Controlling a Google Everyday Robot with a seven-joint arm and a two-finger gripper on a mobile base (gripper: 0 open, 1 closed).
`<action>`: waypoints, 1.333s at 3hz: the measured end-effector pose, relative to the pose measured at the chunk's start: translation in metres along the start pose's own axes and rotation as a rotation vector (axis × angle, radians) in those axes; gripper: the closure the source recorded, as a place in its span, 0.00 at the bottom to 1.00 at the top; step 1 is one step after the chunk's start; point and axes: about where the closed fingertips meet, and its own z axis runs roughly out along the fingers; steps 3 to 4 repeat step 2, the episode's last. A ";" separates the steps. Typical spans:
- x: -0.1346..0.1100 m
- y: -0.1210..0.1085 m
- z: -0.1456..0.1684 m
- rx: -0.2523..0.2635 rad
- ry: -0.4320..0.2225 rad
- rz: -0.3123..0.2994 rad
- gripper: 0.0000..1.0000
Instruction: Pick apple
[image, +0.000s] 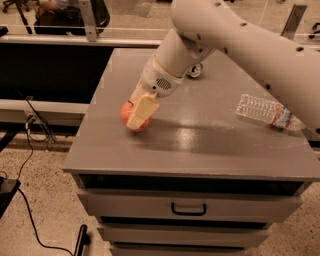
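The orange-red apple rests on the grey cabinet top near its left edge. My gripper comes down from the upper right on the white arm and is right at the apple. Its cream-coloured tip covers the apple's right front side. Only the left part and the lower rim of the apple show.
A clear plastic bottle lies on its side at the right of the top. A small round object sits at the back, partly hidden by the arm. Drawers with a handle are below. A cable runs over the floor at left.
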 end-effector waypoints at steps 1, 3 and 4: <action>-0.005 -0.004 -0.047 0.019 -0.117 0.017 1.00; -0.013 -0.002 -0.092 0.035 -0.249 0.011 1.00; -0.013 -0.002 -0.092 0.035 -0.249 0.011 1.00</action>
